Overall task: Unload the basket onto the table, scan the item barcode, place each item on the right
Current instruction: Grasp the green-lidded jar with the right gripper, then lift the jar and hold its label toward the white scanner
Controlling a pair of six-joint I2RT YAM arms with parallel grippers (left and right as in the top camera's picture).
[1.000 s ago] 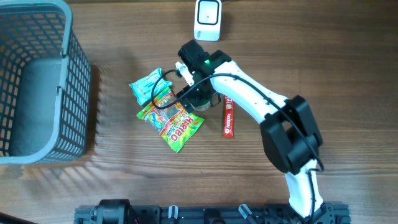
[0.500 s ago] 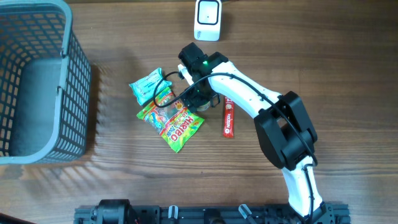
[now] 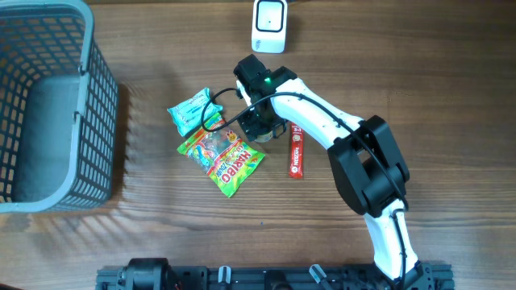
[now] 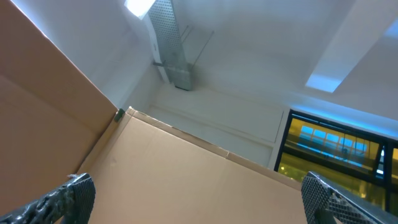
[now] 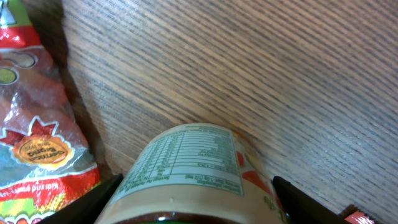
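The item between my right fingers is a jar (image 5: 186,165) with a beige nutrition label, standing on the wooden table. My right gripper (image 5: 196,202) straddles it, one dark finger close against each side. Whether the pads press on it does not show. From overhead the right gripper (image 3: 260,127) covers most of the jar, just right of the sweet bags. The white barcode scanner (image 3: 268,26) stands at the table's far edge. My left gripper (image 4: 199,199) is open with nothing between its fingers, pointing up at a ceiling and a cardboard wall.
A green and red Haribo bag (image 3: 226,161) and a teal packet (image 3: 189,113) lie left of the jar. A red bar (image 3: 297,153) lies to its right. A grey mesh basket (image 3: 48,105) fills the left end of the table.
The right gripper's fingers have drawn in around the jar and its wrist has shifted slightly. The bags, bar and scanner have not moved.
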